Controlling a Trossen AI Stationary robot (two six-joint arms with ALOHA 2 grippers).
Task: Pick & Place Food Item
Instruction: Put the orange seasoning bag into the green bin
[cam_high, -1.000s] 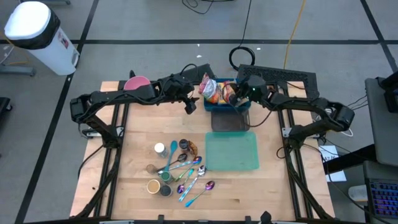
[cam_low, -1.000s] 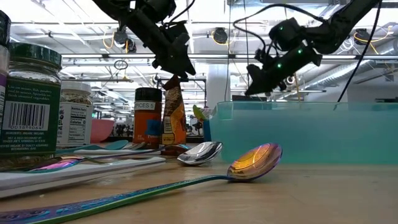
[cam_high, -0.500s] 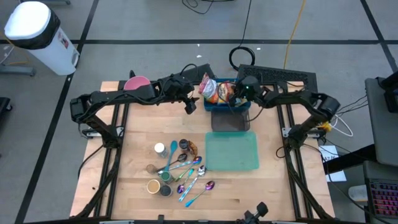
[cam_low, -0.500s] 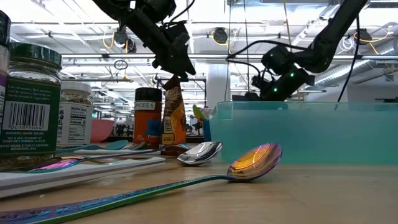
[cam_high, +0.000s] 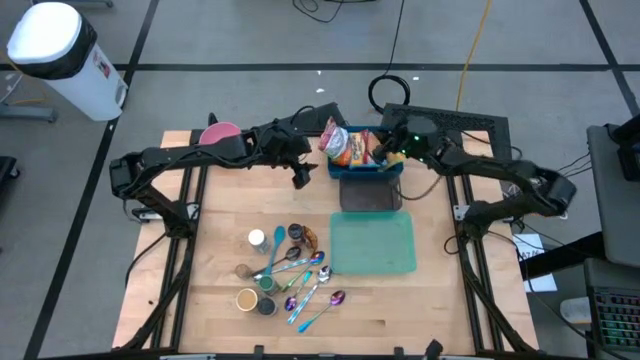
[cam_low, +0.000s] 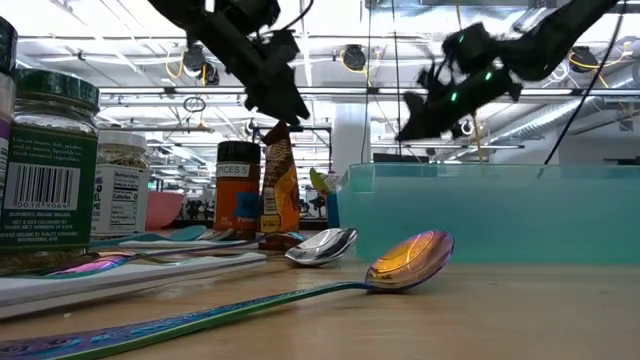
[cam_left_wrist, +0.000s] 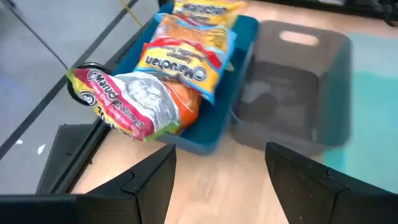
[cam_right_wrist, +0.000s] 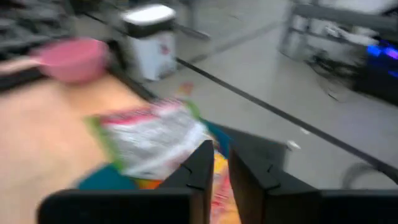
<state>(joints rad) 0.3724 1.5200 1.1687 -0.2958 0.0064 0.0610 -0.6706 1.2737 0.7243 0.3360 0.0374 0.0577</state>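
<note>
Several ramen packets (cam_high: 347, 146) lie piled in a blue bin (cam_high: 392, 170) at the table's far middle. The red and silver one (cam_left_wrist: 134, 102) hangs over the bin's left rim, and yellow ones (cam_left_wrist: 186, 59) lie to the right of it. My left gripper (cam_left_wrist: 221, 180) hovers open just left of the bin (cam_high: 300, 172), its fingers apart and bare. My right gripper (cam_high: 387, 150) hangs above the bin's right part. In the blurred right wrist view its fingers (cam_right_wrist: 221, 165) stand a narrow slit apart with nothing between them.
A grey bin (cam_high: 368, 193) stands just on the near side of the blue one, and a teal tray (cam_high: 373, 243) lies nearer still. Spoons and spice jars (cam_high: 290, 275) are scattered near the front left. A pink bowl (cam_high: 220, 133) sits at the far left.
My right gripper dipped toward the blue bin, then rose again. The packets lie much as before.
</note>
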